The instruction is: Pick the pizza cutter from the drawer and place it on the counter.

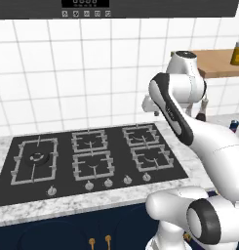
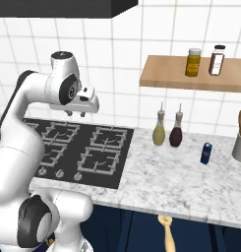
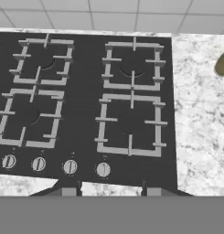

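Note:
The pizza cutter (image 2: pixel 166 232), a slim yellow-tan utensil, lies below the counter's front edge, its rounded head toward the counter, among dark navy cabinet fronts. The counter (image 2: pixel 181 182) is a white-and-grey speckled slab; it also appears as the counter (image 1: pixel 67 205) and the counter (image 3: pixel 200 128). My gripper (image 2: pixel 76 114) hangs high over the black hob, far left of and above the cutter. It appears in the left base view as the gripper (image 1: pixel 149 106). In the hand view the gripper (image 3: pixel 111 192) points down at the hob's knobs, fingertips (image 3: pixel 67 192) apart, nothing between them.
A black hob (image 2: pixel 87 147) with several burners fills the counter's left part. An olive bottle (image 2: pixel 159 130), a dark bottle (image 2: pixel 176 133) and a small blue can (image 2: pixel 206 153) stand on the right. A wooden wall shelf (image 2: pixel 191 81) carries two jars. A utensil pot (image 2: pixel 239 145) sits at far right.

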